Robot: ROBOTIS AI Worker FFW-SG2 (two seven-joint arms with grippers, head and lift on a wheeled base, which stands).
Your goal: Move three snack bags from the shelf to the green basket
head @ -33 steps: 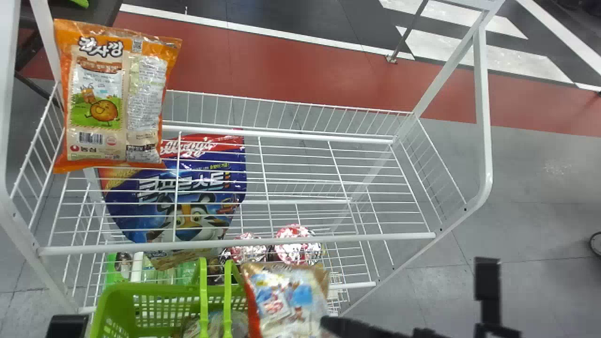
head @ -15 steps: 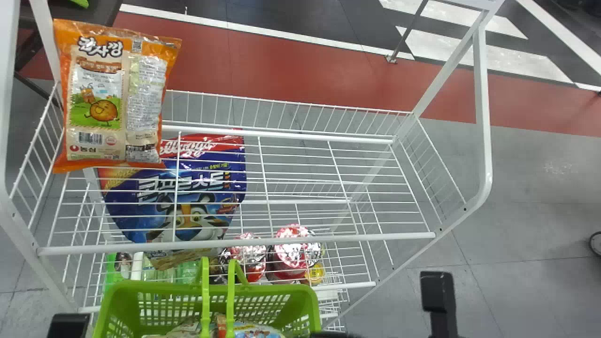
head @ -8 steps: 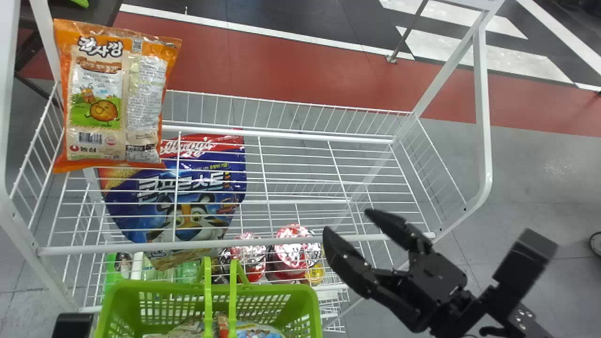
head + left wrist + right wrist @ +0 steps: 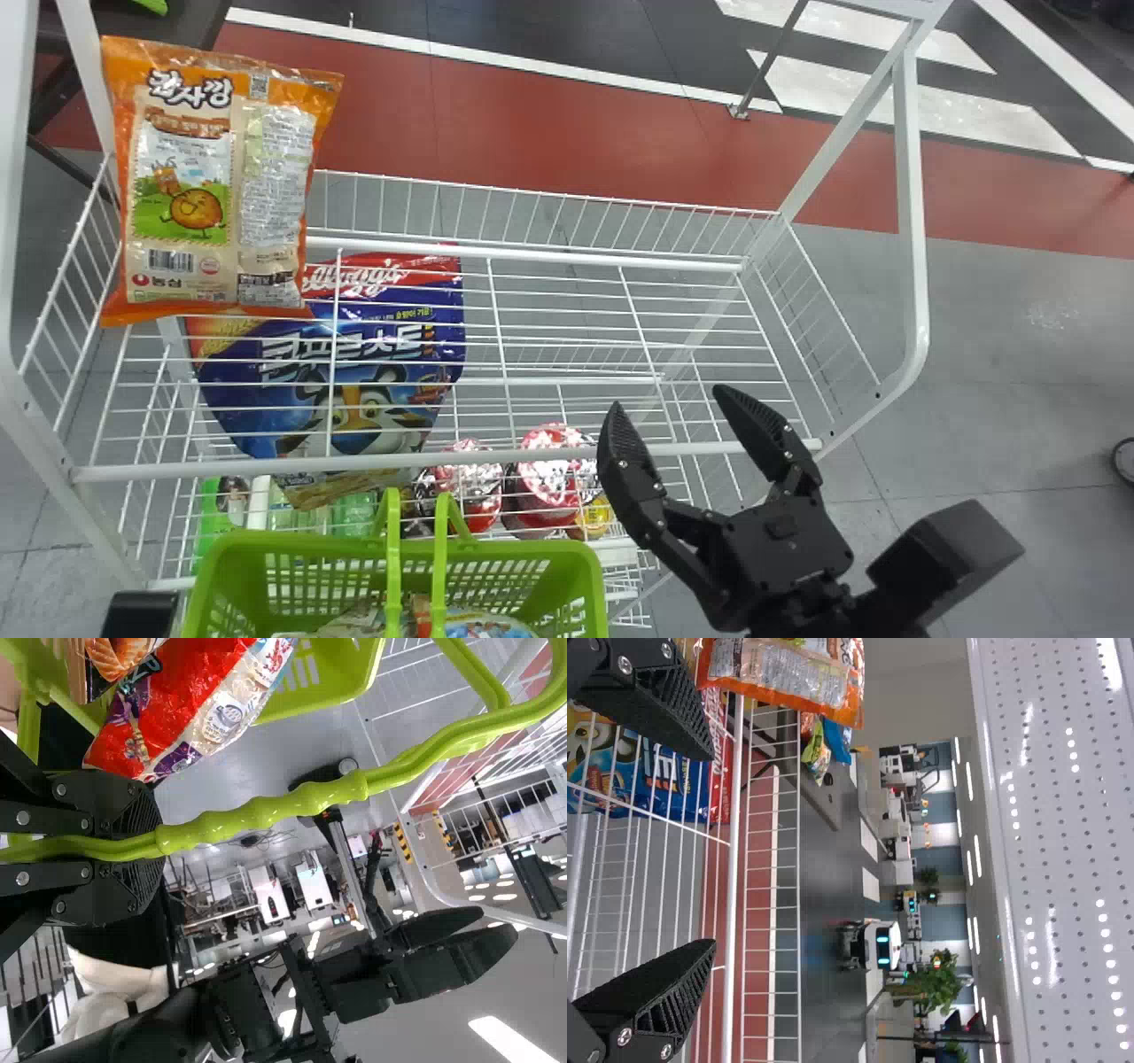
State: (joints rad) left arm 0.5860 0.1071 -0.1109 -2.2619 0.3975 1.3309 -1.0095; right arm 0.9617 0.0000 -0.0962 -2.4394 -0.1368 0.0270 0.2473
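Right pincer [image 4: 668, 395] of mine hung spread and empty at the near right of the white wire shelf [image 4: 443, 462]; my left pincer [image 4: 158, 843] was clamped on the green plastic handle [image 4: 266, 813]. Printed snack bags [image 4: 483, 623] lay in the green slatted basket [image 4: 580, 567], near left; the shiny orange snack bag [image 4: 213, 190] sat far left on the shelf. I judged the last pick was due; it called for reaching far left, pinching its edge squarely.
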